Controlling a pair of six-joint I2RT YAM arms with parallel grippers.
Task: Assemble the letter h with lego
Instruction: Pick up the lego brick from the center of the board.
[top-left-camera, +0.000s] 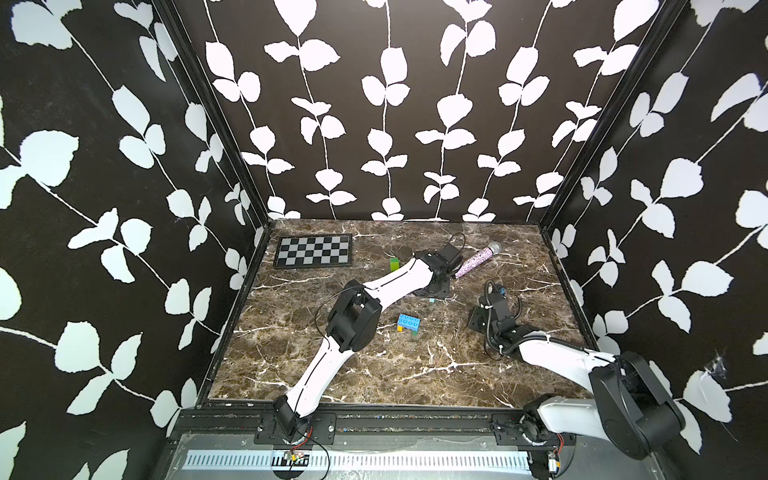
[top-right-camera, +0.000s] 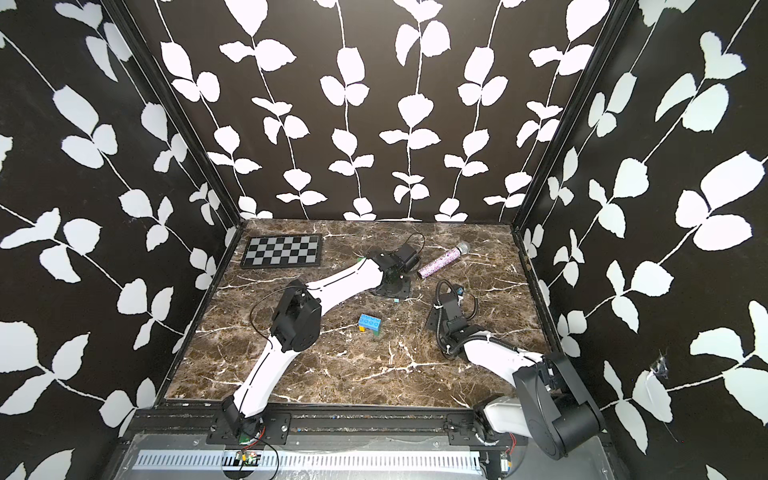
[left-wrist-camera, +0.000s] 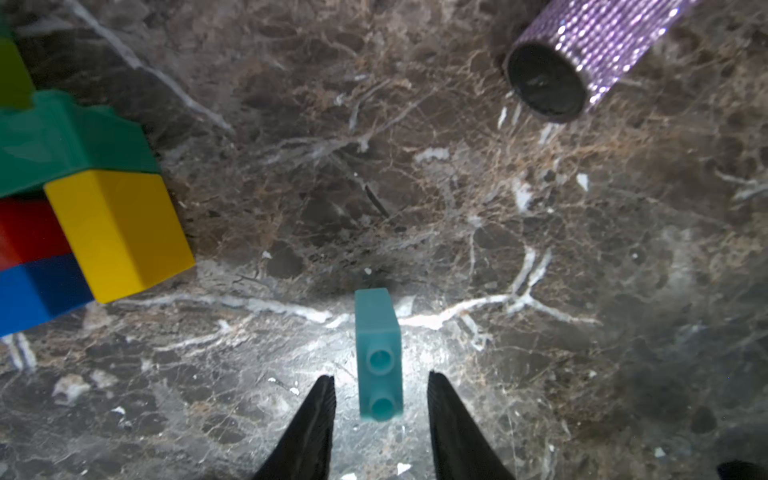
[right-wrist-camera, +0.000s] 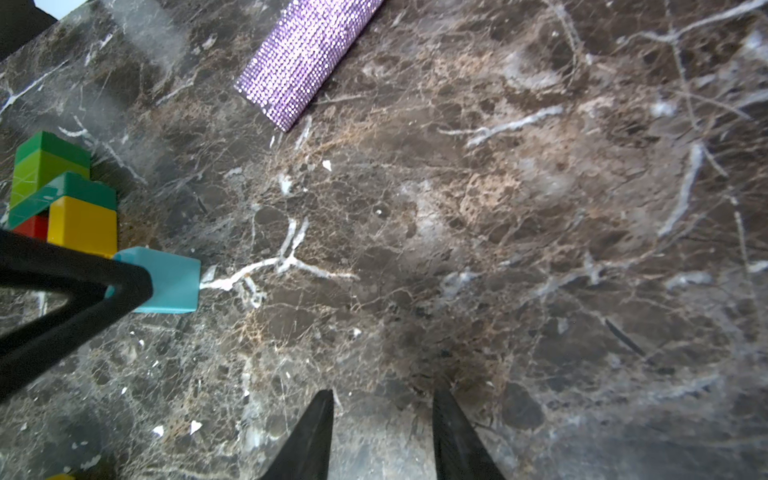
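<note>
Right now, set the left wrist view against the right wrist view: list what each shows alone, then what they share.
Left wrist only: the two studs of the light blue brick, which lies inside the open left gripper with a gap each side; the dark end of the microphone; a blue brick.
Right wrist only: the right gripper, open over bare marble table; a left gripper finger overlapping the light blue brick.
Both: light blue brick, microphone, and the clustered yellow brick, red brick and dark green brick.

Brick stack (left-wrist-camera: 116, 232) — partly off-frame
</note>
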